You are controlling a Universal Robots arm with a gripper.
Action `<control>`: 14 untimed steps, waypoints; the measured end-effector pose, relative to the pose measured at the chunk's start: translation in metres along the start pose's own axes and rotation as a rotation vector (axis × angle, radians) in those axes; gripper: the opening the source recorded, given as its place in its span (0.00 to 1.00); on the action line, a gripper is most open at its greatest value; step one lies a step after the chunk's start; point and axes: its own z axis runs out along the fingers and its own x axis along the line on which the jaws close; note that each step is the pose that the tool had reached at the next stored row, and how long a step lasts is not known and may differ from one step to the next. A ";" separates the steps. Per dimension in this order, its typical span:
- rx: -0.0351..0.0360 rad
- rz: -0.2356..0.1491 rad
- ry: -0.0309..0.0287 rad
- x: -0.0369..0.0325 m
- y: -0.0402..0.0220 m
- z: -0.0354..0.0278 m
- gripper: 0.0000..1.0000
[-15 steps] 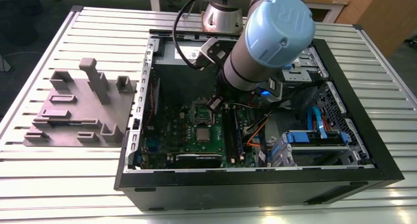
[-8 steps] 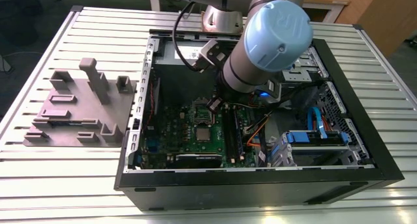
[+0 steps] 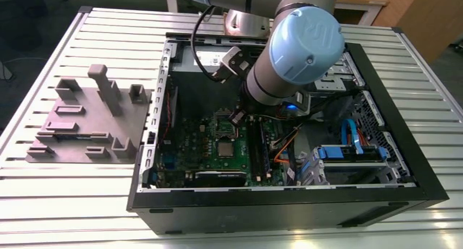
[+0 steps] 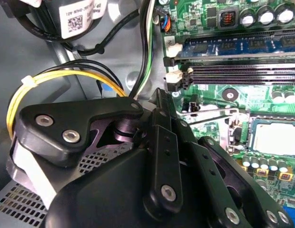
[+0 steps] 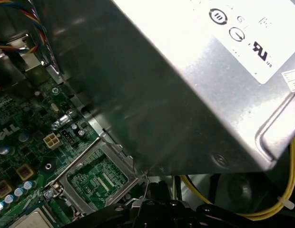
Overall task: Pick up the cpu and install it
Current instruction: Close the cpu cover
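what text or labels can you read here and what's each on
No text reads reliably.
White label on the grey metal box: marks washed out.
White sticker on a dark part: print cut off, too small.
Motherboard lettering: blurred.

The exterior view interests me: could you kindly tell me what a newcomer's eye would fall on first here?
The arm's big pale blue joint cap strikes first, hanging over the open black computer case in the middle of the slatted table. Below it, inside the case, the green motherboard shows, with the small silvery cpu lying on it. At the exterior view's left a grey moulded plate stands on the table.
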 end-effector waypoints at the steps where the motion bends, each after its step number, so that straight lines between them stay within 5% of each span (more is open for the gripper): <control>1: 0.0000 0.001 0.0019 0.0000 0.0000 0.0002 0.11; 5: 0.0018 0.006 0.0183 -0.0001 0.0001 0.0001 0.11; 12: -0.0033 0.011 0.0312 -0.0011 0.0014 -0.0027 0.11; 14: 0.0031 0.014 0.0434 -0.0012 0.0014 -0.0029 0.11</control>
